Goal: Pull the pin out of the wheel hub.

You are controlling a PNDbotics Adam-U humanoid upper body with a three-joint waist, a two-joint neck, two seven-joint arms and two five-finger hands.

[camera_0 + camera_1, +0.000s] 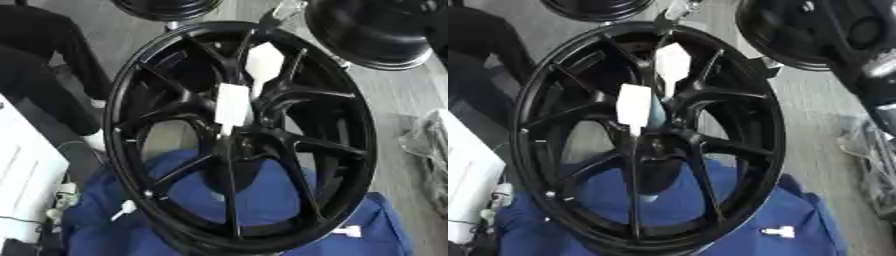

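Since only part of the right robot hand shows, at the upper right, I can't tell if the fingers are spread or closed, so no placing things off it. Count-wise: one big black wheel hub point(236, 135) fills the middle, with two white pieces on its centre, a blocky one point(233, 105) and a rounder one point(264, 62) above it. Can't tell which is the pin. Two small white bits point(125, 207) point(348, 231) lie on the blue cloth point(262, 195) under the rim. Two more dark wheels point(376, 30) point(166, 7) sit behind on the grey surface point(402, 95), with a white box point(22, 175) at left and crumpled plastic point(429, 145) at right.
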